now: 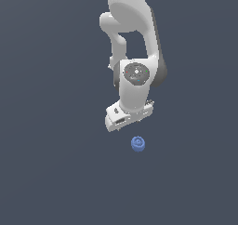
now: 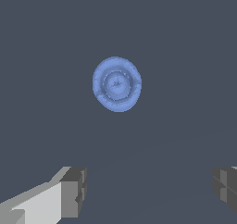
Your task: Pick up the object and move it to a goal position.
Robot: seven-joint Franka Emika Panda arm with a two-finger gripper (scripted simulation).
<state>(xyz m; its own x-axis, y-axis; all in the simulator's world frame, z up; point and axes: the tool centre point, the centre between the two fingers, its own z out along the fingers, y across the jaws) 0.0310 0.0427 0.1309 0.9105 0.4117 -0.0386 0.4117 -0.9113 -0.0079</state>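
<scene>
Both of my fingers [image 2: 71, 190] stand wide apart and hold nothing; my gripper [image 2: 148, 190] hangs above the dark floor [image 1: 46, 173]. One blue knob [image 1: 138, 143] (ringed top facing up) rests on that floor, just nearer than my gripper in the exterior view, untouched.

plain dark floor [image 1: 46, 173] (slate grey-blue, featureless)
</scene>
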